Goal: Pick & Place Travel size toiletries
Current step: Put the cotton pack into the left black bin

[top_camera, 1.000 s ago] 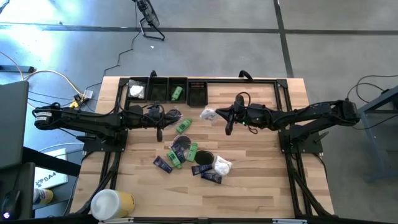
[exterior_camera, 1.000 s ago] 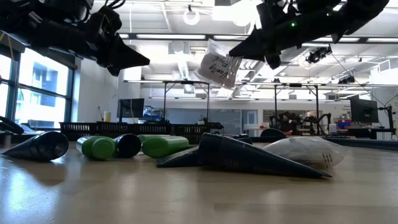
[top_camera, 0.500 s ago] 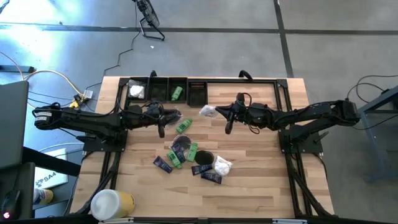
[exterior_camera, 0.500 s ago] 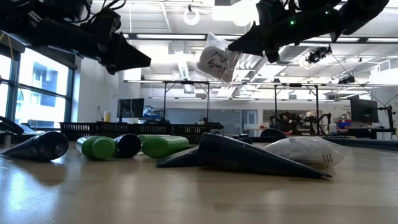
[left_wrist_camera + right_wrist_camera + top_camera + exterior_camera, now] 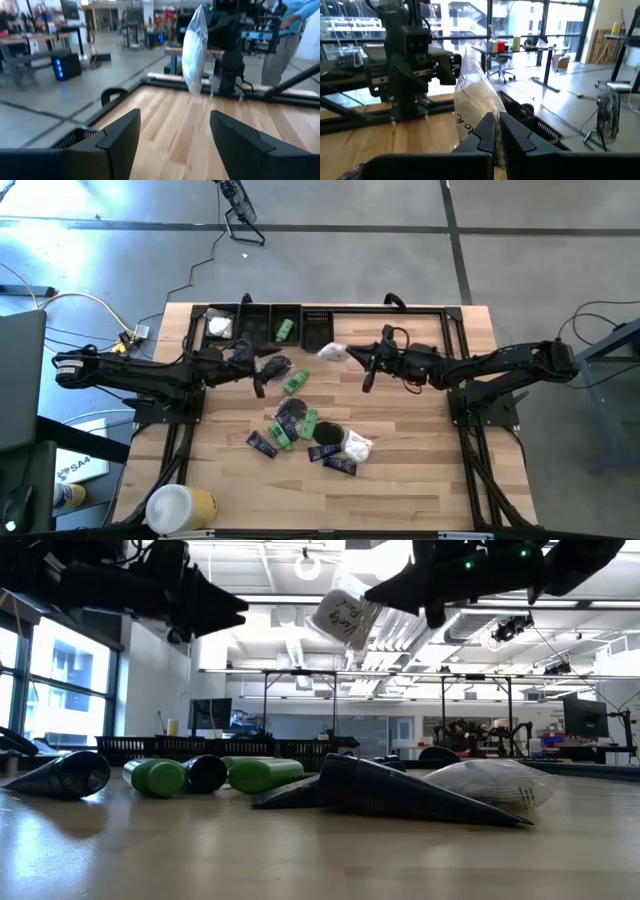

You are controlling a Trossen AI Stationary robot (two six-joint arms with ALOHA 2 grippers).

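One white packet [image 5: 331, 352] pinched in right claw [image 5: 347, 355], near tray [image 5: 318, 330] edge

4 green bottles [image 5: 295, 383], 3 white packets [image 5: 331, 352], 4 dark sachets [image 5: 261, 444], 3 black discs [image 5: 328, 433].

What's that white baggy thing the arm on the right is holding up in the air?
It is a white plastic-wrapped packet: a small clear crinkly bag with white contents and dark handwriting on one face. The right gripper is shut on its edge, so it hangs tilted, high above the wooden table, touching nothing else. From above, it sits beside the black tray at the table's far edge.
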